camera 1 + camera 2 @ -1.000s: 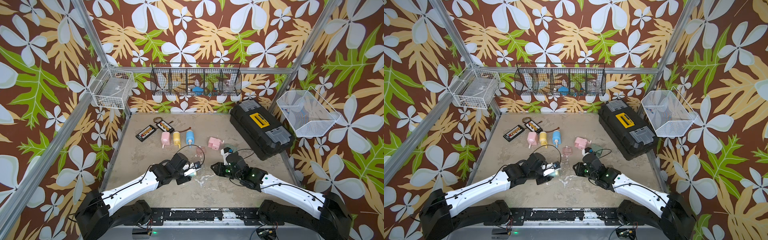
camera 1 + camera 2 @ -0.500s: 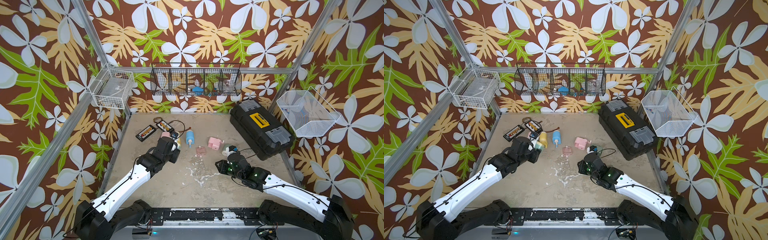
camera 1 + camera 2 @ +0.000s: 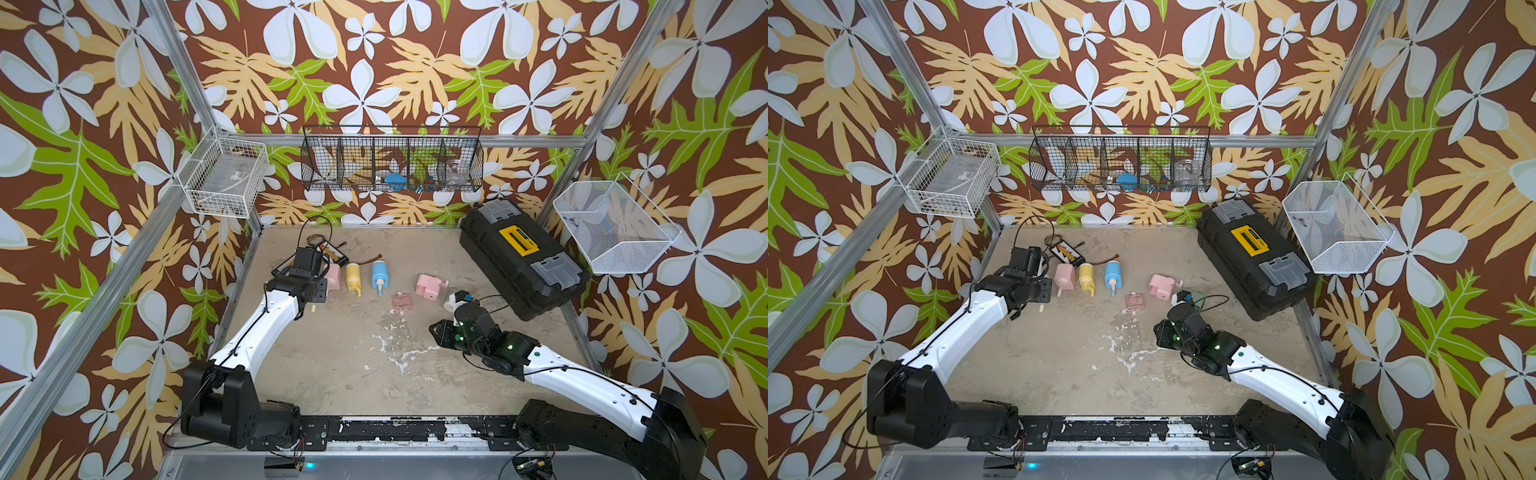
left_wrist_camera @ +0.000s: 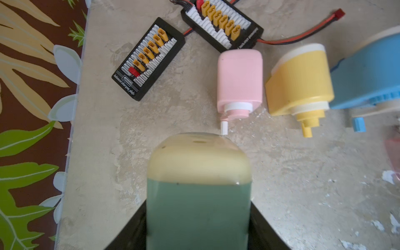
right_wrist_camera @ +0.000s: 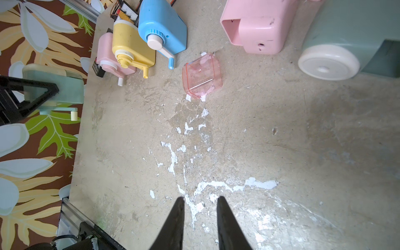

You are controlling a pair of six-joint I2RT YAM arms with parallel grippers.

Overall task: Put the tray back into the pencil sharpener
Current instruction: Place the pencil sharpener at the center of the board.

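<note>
Tray, clear pink plastic; L hand tight on green sharpener, R hand ajar, empty.

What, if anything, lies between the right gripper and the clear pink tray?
Nothing visible does. Only bare table lies between the right gripper and the pink tray.

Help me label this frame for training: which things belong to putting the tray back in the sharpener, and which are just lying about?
Job: clear pink tray; pink sharpener with its slot empty; right gripper, open and empty.

Lying about: row of three sharpeners; green sharpener held by left gripper; another green sharpener; two connector boards; black toolbox.
</note>
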